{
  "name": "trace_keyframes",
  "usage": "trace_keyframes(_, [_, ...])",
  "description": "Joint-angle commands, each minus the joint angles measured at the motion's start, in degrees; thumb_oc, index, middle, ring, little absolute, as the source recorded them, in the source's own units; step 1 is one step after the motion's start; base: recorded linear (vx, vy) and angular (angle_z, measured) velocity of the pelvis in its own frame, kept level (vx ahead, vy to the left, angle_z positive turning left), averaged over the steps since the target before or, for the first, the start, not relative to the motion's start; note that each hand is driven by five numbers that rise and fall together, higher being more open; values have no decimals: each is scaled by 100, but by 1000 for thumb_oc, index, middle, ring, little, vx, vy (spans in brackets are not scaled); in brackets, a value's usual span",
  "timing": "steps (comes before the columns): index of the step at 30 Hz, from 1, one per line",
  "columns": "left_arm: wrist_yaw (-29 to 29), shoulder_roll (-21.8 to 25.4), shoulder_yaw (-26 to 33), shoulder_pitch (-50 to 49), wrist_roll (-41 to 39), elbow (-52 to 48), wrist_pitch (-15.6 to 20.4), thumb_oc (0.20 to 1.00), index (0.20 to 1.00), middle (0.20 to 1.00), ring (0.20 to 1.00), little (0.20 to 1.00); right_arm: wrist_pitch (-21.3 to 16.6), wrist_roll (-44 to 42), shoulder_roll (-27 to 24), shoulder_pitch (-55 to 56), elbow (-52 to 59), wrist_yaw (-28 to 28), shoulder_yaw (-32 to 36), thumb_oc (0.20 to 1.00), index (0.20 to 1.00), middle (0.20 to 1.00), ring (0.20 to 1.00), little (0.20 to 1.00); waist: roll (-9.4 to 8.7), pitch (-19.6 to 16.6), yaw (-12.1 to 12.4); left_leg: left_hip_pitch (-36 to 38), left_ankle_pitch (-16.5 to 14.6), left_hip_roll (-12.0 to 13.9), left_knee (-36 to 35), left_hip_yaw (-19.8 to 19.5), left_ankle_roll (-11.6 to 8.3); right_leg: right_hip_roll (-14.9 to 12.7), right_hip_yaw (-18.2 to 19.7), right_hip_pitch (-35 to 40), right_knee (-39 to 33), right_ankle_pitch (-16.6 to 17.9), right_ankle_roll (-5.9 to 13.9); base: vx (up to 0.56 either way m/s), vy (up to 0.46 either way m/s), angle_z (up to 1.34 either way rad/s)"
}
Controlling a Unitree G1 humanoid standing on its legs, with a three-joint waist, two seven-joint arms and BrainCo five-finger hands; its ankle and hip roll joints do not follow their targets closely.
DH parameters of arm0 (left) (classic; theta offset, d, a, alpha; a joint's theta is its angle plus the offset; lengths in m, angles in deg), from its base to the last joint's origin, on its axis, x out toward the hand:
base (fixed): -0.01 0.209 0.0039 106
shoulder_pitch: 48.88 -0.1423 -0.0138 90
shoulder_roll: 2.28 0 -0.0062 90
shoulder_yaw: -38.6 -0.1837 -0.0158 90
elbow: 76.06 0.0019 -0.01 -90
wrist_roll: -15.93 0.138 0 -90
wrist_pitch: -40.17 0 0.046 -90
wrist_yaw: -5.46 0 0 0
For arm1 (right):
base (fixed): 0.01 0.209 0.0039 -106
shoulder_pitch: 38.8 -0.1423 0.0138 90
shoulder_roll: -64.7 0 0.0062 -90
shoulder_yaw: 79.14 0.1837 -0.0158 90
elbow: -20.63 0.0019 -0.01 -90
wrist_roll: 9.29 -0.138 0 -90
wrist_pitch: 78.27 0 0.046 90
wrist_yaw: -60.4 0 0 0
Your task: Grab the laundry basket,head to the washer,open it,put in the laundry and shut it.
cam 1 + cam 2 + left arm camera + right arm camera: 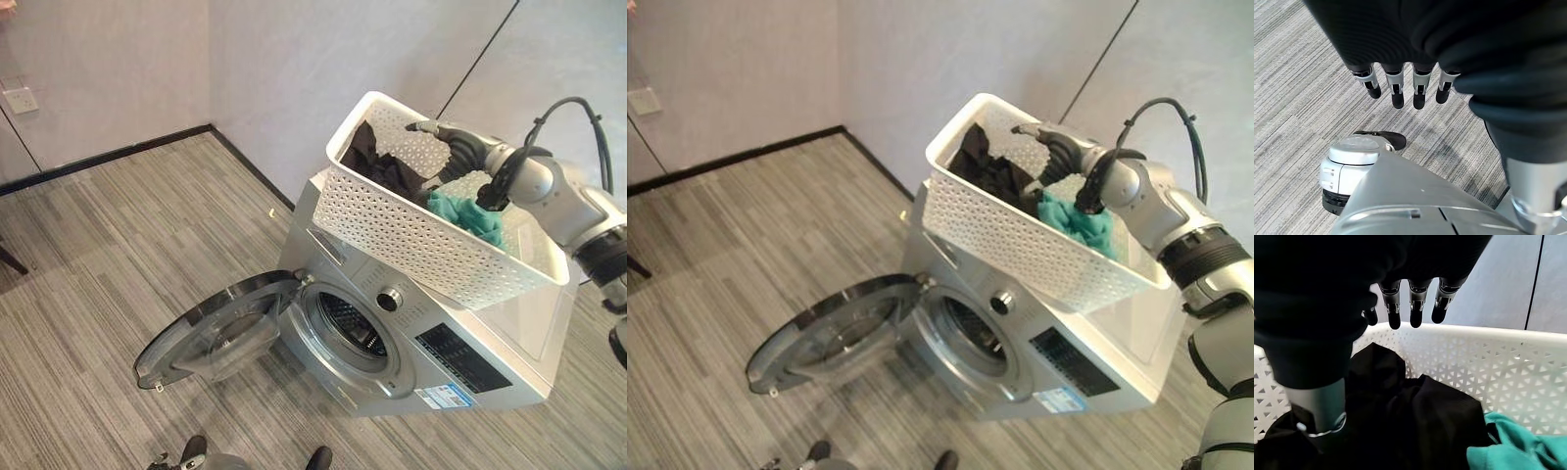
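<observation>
Atop washer (pixel 509 323), basket (pixel 421 235) laundry (pixel 1415 421) lies beneath right hand (pixel 1410 308).

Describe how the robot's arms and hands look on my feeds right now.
The right arm is silver-grey with rounded joints, a black ring lower down and a black cable looping above it. The right hand and the left hand each have a dark ribbed cover and silver fingers with dark tips.

My basket (pixel 411 230) is white perforated plastic, matt. In it lie soft black cloth (pixel 1415 421) and teal cloth (pixel 1513 445) (both crumpled). The washer (pixel 490 362) has smooth silver panels, its door (pixel 220 338) glossy and clear. The floor (pixel 108 255) is rough striped grey carpet.
</observation>
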Motion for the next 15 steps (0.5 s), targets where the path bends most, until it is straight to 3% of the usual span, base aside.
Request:
trace_keyframes(1, [-74,48,-216,243,113,343,61,1000,1000,1000,1000,1000,22,-83,-222,-621,-328,-51,-134,1000,1000,1000,1000,1000,11,298,303,84,142,76,-29,224,227,-264,6,114,40,-350,501,0,0,0])
trace_keyframes(9, [-90,227,-7,241,-134,311,58,1000,1000,1000,1000,1000,116,78,-73,-833,-809,94,-474,1000,1000,1000,1000,1000,-119,645,482,-458,324,148,25,-26,188,-233,-152,-178,13,-301,487,-13,-27,13])
trace_keyframes(15, [-181,282,-63,240,-171,153,68,1000,1000,1000,1000,1000,113,233,-251,-832,-815,360,-905,1000,1000,1000,1000,1000,-106,968,595,-818,344,279,23,-208,115,-106,-206,-387,14,-352,503,8,-51,13])
